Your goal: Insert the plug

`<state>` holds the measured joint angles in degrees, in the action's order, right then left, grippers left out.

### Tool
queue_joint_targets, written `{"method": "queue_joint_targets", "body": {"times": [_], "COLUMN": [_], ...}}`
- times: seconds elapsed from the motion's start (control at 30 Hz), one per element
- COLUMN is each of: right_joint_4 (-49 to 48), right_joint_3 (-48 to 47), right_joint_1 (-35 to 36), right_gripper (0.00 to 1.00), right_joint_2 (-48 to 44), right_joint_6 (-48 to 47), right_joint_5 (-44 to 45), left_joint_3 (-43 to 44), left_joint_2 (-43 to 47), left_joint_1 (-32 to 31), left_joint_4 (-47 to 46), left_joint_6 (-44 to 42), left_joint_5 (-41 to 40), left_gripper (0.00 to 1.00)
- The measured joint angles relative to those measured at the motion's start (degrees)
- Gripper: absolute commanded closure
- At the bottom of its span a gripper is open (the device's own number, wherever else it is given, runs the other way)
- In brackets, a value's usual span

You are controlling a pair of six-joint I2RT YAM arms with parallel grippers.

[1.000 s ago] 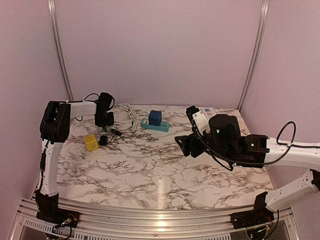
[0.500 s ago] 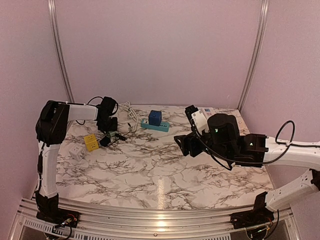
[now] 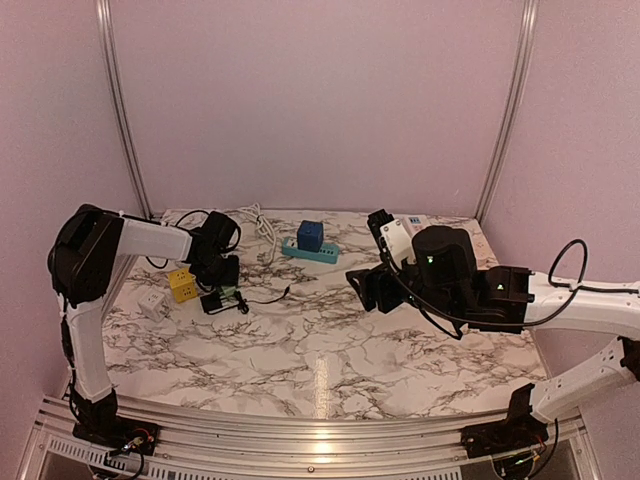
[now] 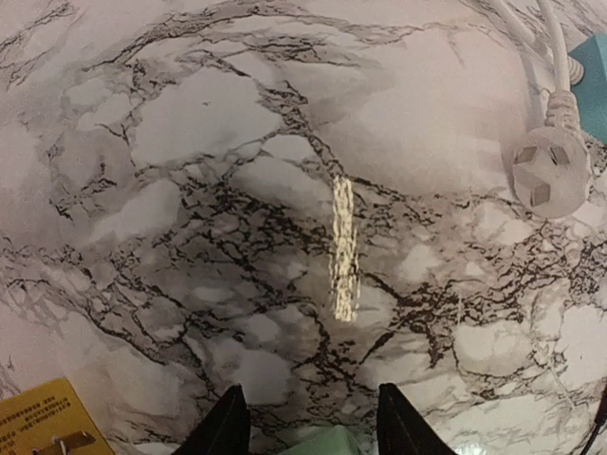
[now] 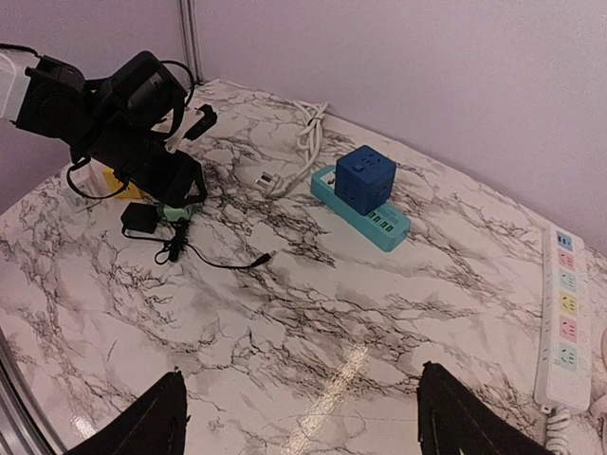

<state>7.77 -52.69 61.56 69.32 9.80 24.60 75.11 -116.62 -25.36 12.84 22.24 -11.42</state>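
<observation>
My left gripper [image 3: 220, 285] is low over the table's left side and shut on a pale green plug [image 3: 226, 295]. In the left wrist view the plug [image 4: 327, 444] sits between my fingertips [image 4: 230, 417]. A black adapter [image 3: 209, 303] lies against the plug, and its thin black cable [image 3: 262, 299] trails right to a loose end. The teal power strip [image 3: 312, 253] carrying a blue cube socket [image 3: 310, 235] lies at the back middle. My right gripper [image 3: 362, 287] hovers open and empty over the table's middle, its fingers [image 5: 156, 417] wide apart.
A yellow cube socket [image 3: 181, 285] and a white cube socket [image 3: 152, 303] sit left of my left gripper. A white cord with a three-pin plug [image 4: 548, 175] lies behind it. A long white power strip [image 5: 560, 322] lies at the back right.
My left gripper has moved forward and right with the green plug, dragging the black adapter and cable with it. The right arm has barely moved.
</observation>
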Motion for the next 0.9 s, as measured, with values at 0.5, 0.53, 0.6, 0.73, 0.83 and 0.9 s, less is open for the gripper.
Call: {"method": "queue_joint_targets", "body": {"times": [0.5,0.53,0.6,0.73,0.83,0.9], "right_joint_4": [0.0,0.0,0.0,0.0,0.0,0.1], "right_joint_3": [-2.7,-2.9,-3.0,-3.0,-3.1,-3.1], "right_joint_1": [0.0,0.0,0.0,0.0,0.0,0.0], "right_gripper": [0.20,0.20,0.20,0.20,0.20,0.20], "right_joint_2": [1.5,1.6,1.7,1.8,2.0,2.1], "right_joint_6": [-1.4,-1.4,-1.5,-1.6,-1.5,-1.5], "right_joint_5": [-0.7,-0.8,-1.0,-1.2,-1.6,-1.8], "left_joint_3": [-16.7,-17.1,-17.6,-16.5,-12.6,-9.4], "left_joint_2": [12.7,13.4,14.9,17.3,17.3,17.3], "left_joint_1": [-6.1,-6.4,-6.9,-7.0,-6.7,-5.8], "left_joint_4": [-2.7,-2.6,-2.3,-1.4,0.8,1.8], "left_joint_6": [4.6,4.8,5.2,5.1,4.5,4.1], "left_joint_5": [0.5,0.5,0.5,-0.6,-2.8,-3.9], "left_gripper": [0.47,0.45,0.40,0.26,0.21,0.20]}}
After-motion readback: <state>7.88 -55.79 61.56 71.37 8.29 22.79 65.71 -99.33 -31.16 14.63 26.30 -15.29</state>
